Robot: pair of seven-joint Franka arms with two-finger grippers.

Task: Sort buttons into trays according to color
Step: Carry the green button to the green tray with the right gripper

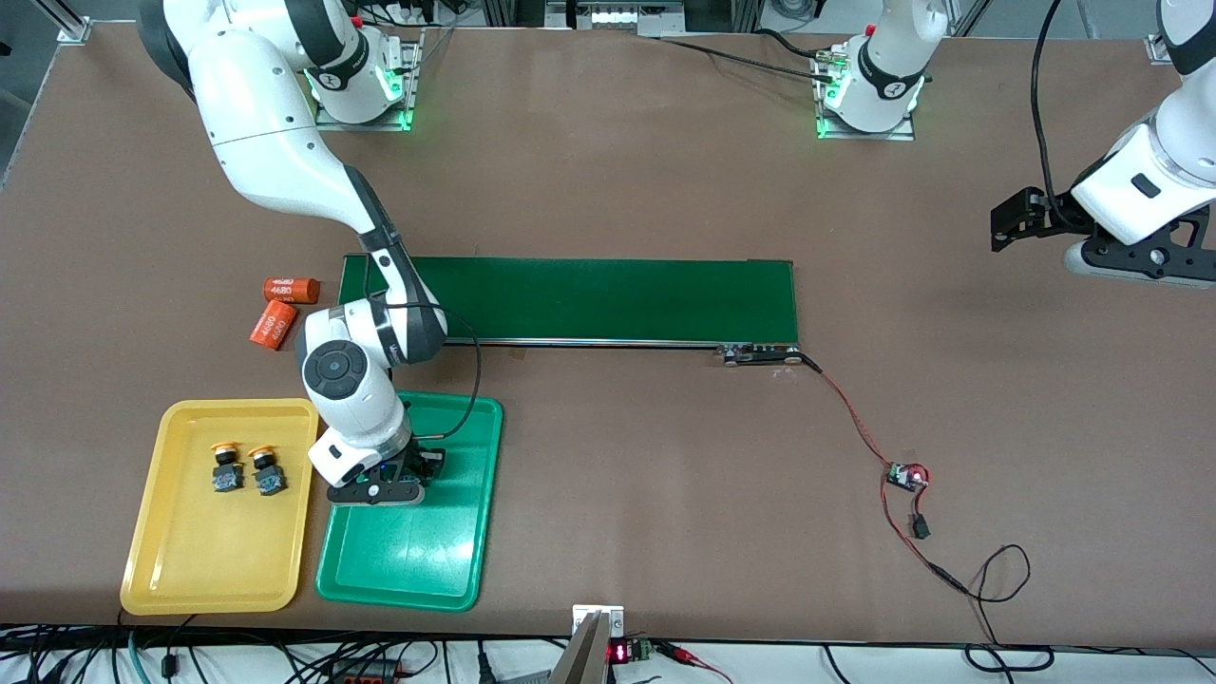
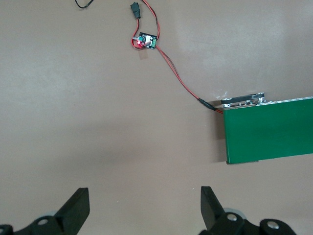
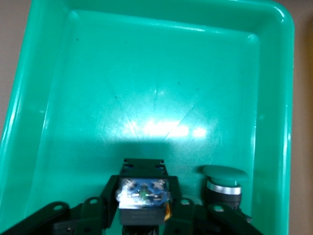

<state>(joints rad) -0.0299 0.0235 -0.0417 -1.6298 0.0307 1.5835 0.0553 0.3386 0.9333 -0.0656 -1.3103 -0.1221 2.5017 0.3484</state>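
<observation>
Two orange cylinders (image 1: 283, 309), each printed "4680", lie on the worktop (image 1: 665, 456) near the conveyor belt (image 1: 608, 299). Yellow tray (image 1: 152, 570): two yellow-capped buttons (image 1: 245, 467). Green tray (image 1: 456, 560): one green-capped button (image 3: 223, 185) beside the right claw (image 3: 144, 196), fingers around a blue-bodied button (image 3: 143, 192), cap hidden. The left claw (image 2: 144, 205) waits, open, over bare worktop.

Two buttons (image 1: 245, 468) lie in the tray (image 1: 161, 570) beside the other tray (image 1: 399, 570)
</observation>
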